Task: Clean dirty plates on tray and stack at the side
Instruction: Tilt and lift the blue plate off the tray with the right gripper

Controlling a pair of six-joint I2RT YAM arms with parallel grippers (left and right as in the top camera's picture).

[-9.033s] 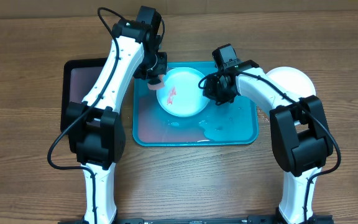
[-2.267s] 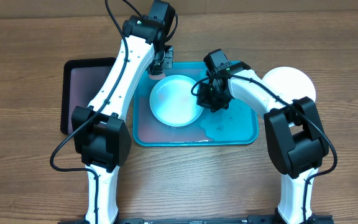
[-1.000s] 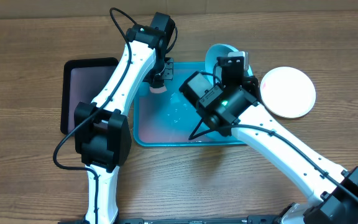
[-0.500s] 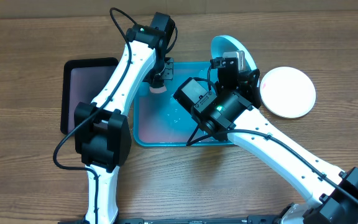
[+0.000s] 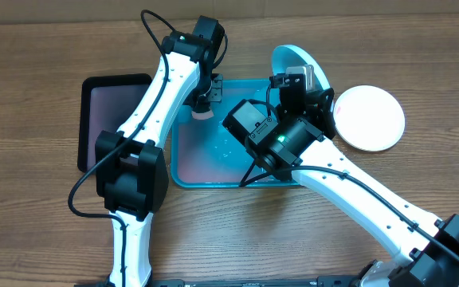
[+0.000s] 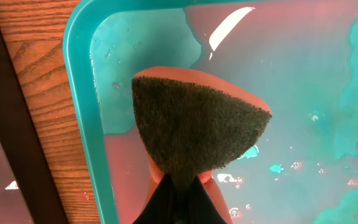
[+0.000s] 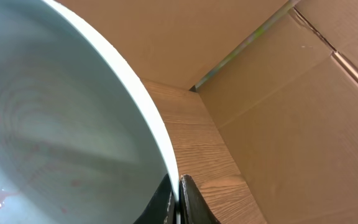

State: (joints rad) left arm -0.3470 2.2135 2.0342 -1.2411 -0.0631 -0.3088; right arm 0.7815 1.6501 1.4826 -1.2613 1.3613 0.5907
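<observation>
While both arms work over the table (image 5: 38, 80), the right arm (image 5: 357, 199) is the larger shape in the overhead view: it runs diagonally from the near right corner, raised high, with its wrist above the far edge of the tray (image 5: 180, 159). The left arm (image 5: 154, 88) rises from the near edge, passes between the black tray (image 5: 110, 112) and the turquoise one, and bends its wrist down over the far left corner. The tray's floor is wet, with pinkish water pooled near that corner. On the table just right of the tray lies the white plate (image 5: 369, 119), flat and apart from the rim. The blue plate (image 5: 293, 60) is lifted clear and tilted on edge past the tray's far side; faint red specks mark its inner face in the wrist view (image 7: 55, 124). The right gripper (image 7: 178, 199) pinches its rim, jaws narrow. The left gripper (image 6: 179, 199) is clamped on a sponge (image 6: 191, 130), dark scouring face outward, well above the tray floor.
</observation>
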